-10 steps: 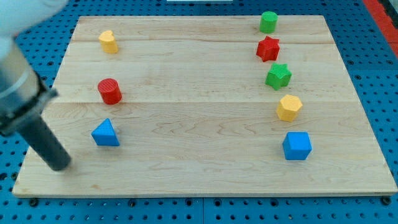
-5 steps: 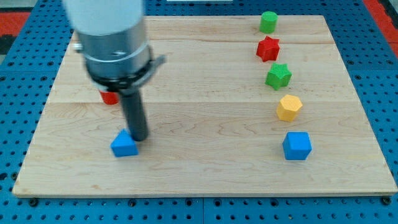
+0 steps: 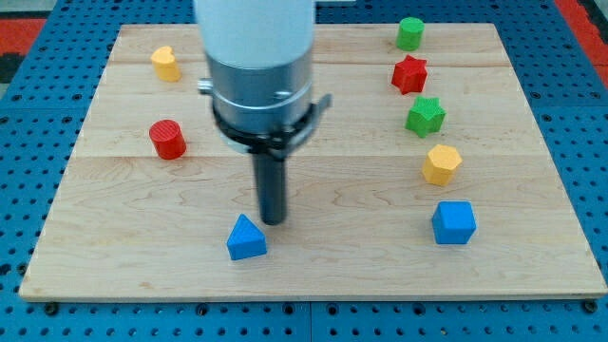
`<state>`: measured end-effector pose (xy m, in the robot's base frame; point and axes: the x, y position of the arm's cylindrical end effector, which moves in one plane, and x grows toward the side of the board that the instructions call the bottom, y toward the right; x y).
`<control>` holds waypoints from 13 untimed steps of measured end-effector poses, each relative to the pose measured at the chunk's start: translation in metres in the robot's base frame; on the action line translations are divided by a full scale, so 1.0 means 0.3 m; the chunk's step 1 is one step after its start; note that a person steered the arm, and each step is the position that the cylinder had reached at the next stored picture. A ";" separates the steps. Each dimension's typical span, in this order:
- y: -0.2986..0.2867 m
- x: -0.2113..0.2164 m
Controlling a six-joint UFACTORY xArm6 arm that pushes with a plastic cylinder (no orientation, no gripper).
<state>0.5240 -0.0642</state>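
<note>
My tip [image 3: 274, 220] rests on the wooden board [image 3: 323, 256] just up and to the right of a blue triangular block [image 3: 247, 238], very close to it or touching its upper right edge. To the view's left stand a red cylinder [image 3: 168, 139] and, higher up, a yellow block [image 3: 165, 64]. The arm's wide grey body hides part of the board's middle above the tip.
Down the view's right side runs a column of blocks: a green cylinder [image 3: 410, 33], a red star [image 3: 409, 74], a green star [image 3: 425, 116], a yellow hexagonal block [image 3: 442, 164] and a blue cube [image 3: 453, 222]. A blue pegboard [image 3: 19, 114] surrounds the board.
My tip swept from the view's lower left edge rightward across the board. The blue triangular block slid right and slightly down with it. Other blocks stayed put.
</note>
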 end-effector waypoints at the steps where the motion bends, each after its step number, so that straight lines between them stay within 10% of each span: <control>1: -0.205 0.013; 8: 0.675 0.097; 13: 0.626 0.255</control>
